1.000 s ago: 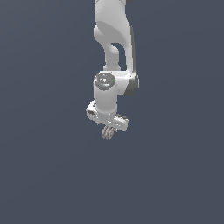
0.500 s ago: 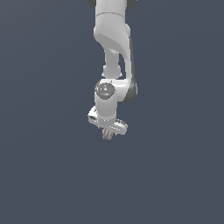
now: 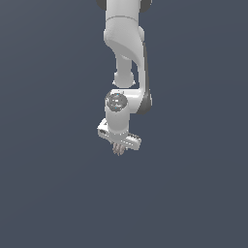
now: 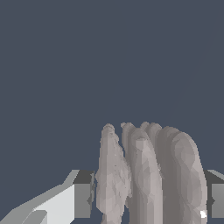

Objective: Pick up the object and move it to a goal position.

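The object (image 3: 118, 149) is a tiny brownish-grey ribbed item that sticks out just below my white gripper (image 3: 119, 145) in the exterior view. In the wrist view it fills the gap as several upright pale ribs (image 4: 148, 175) between my two fingers, one grey pad (image 4: 83, 200) on one side and the other at the frame edge. The gripper is down around the object, which still rests on the plain dark surface. The white arm (image 3: 127, 53) comes down from the top of the exterior view.
The arm has turned and the gripper has moved down over the object, which has stayed almost in place; the hand tilts about as much as before.
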`<action>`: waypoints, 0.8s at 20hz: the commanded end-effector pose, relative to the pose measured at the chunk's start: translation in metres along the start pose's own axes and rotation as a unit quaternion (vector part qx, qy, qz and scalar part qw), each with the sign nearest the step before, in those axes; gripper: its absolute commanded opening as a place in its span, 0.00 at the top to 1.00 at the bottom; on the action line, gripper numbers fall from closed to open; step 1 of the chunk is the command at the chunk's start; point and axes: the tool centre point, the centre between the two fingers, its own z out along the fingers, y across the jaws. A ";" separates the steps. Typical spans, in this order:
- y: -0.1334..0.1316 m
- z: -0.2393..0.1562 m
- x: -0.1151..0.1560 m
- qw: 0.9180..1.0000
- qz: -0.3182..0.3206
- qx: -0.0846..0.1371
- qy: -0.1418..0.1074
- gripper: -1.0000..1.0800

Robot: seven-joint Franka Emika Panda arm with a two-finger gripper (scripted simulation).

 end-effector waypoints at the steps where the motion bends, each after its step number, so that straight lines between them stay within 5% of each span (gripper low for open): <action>1: 0.000 0.001 0.000 1.000 0.000 0.000 0.000 1.00; 9: -0.007 -0.004 -0.006 1.000 0.000 0.000 0.000 1.00; 16: -0.042 -0.026 -0.035 1.000 0.000 0.000 0.000 1.00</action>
